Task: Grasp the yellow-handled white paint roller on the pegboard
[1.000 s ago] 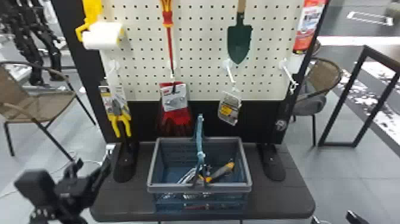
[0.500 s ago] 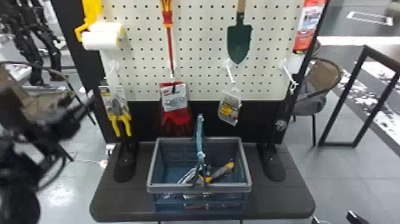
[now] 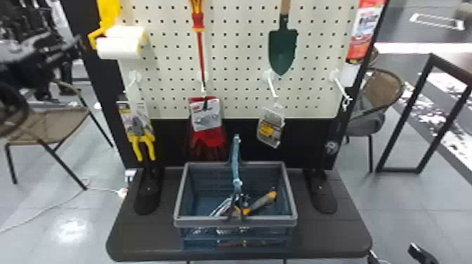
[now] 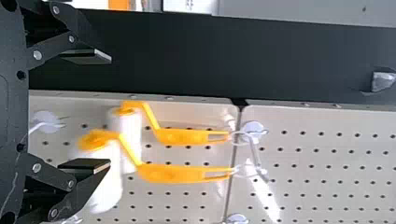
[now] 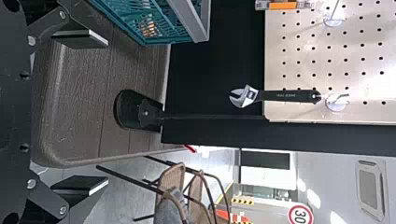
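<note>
- Spotting the yellow-handled white paint roller (image 3: 119,44) at the upper left of the head view, hung high on the cream perforated pegboard (image 3: 238,87), white sleeve lying crosswise, yellow handle running up out of frame.
- Catching that same roller in the left wrist view now, a second one hanging beside it, handle end hooked on a white peg (image 4: 252,133).
- Seeing the left hand (image 4: 88,110) part open, flat black fingers well apart, with the roller ahead of the gap and not gripped; touching the sleeve or not, impossible to tell.
- Finding the blurred black left arm (image 3: 28,59) at the far left of the head view, about level with the roller and off to its side.
- Over to the right hand (image 5: 81,112): spread wide, holding nothing, out in front of the dark wood-grain desk (image 3: 333,235).
- Just glimpsing the right arm's black tip (image 3: 419,253) at the bottom right corner of the head view.
- Running along the board: red-and-yellow screwdriver (image 3: 199,42) top centre, green trowel (image 3: 282,51) to its right, packed yellow-handled pliers (image 3: 138,131) lower left, red gloves (image 3: 207,130) beside them.
- Down centre, on the desk: blue-grey plastic basket (image 3: 235,222), handle upright, tools lying inside.
</note>
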Tool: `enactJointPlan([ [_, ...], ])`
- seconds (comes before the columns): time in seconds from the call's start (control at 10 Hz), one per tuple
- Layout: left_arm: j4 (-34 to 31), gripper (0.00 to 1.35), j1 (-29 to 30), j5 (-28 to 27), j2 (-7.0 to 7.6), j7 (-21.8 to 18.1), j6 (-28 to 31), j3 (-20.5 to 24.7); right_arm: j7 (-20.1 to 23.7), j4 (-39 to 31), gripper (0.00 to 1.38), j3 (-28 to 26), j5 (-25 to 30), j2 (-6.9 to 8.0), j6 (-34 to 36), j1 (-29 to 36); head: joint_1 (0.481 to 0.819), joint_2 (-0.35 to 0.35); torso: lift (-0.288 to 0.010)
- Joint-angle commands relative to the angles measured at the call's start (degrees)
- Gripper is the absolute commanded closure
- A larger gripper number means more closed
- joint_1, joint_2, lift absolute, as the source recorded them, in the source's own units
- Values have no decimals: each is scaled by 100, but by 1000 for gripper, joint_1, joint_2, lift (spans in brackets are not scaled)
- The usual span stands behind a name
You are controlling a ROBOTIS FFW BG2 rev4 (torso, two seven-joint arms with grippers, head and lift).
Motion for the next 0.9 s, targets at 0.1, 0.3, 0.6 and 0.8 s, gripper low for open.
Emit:
enactJointPlan([
  [0.1, 764, 470, -760, 886, 655, -474, 382, -459, 0, 25, 249, 0, -13, -15, 1, -83, 549, 0, -100],
  [0.3, 1204, 469, -1208, 1633, 945, -860, 443, -1039, 9, 25, 249, -9, -31, -24, 1, -74, 549, 0, -100],
  [0.6, 1538, 478, -1542, 1624, 1076, -1370, 487, -1584, 9, 43, 249, -9, -49, -41, 1, -127, 549, 0, -100],
  [0.8, 1722, 1217, -1612, 1624, 1147, -1414, -93, -1681, 9, 43, 249, -9, -93, -85, 1, -127, 549, 0, -100],
])
